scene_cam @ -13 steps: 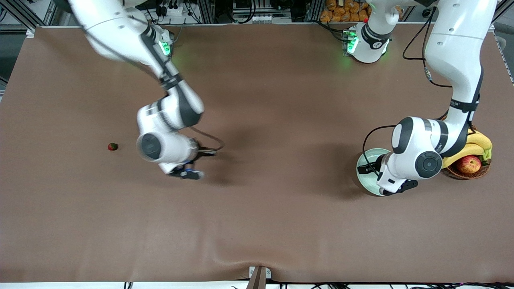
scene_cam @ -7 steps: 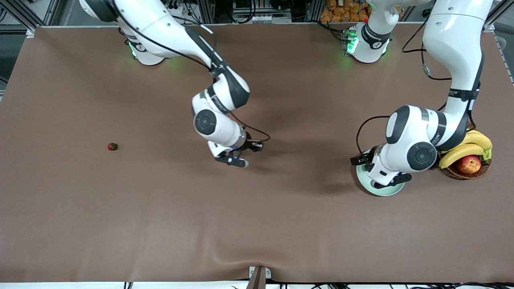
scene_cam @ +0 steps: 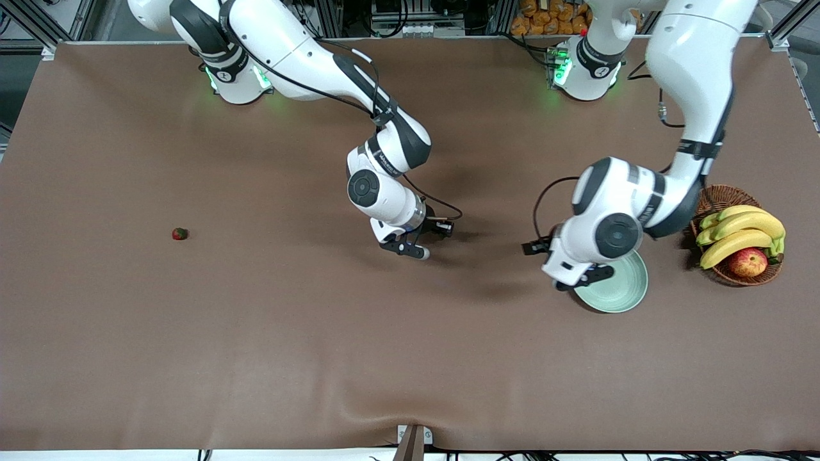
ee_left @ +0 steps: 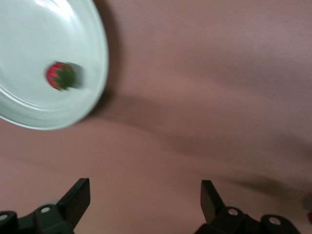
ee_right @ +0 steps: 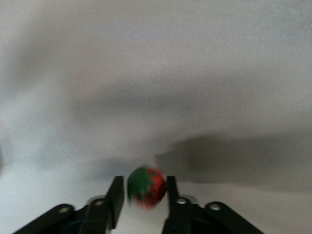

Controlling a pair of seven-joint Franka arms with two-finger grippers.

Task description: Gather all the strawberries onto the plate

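My right gripper point(scene_cam: 410, 251) is opening and letting go of a strawberry point(ee_right: 146, 187) over the middle of the table; it also shows in the right wrist view point(ee_right: 142, 192). A second strawberry point(ee_left: 60, 75) lies in the pale green plate point(ee_left: 29, 39). In the front view my left hand hides that berry, and the plate point(scene_cam: 621, 288) shows beside the basket. My left gripper point(scene_cam: 580, 278) is open and empty over the table at the plate's rim, on the side toward the right arm's end; it also shows in the left wrist view point(ee_left: 144, 202). A third strawberry point(scene_cam: 180, 234) lies on the table toward the right arm's end.
A brown wicker basket point(scene_cam: 711, 195) with bananas point(scene_cam: 743, 234) and a red-yellow apple point(scene_cam: 747, 262) stands beside the plate at the left arm's end. The table is covered in brown cloth.
My right arm has swung from near the lone strawberry toward the middle of the table, carrying its berry. My left arm has moved off the plate toward the middle, uncovering most of it.
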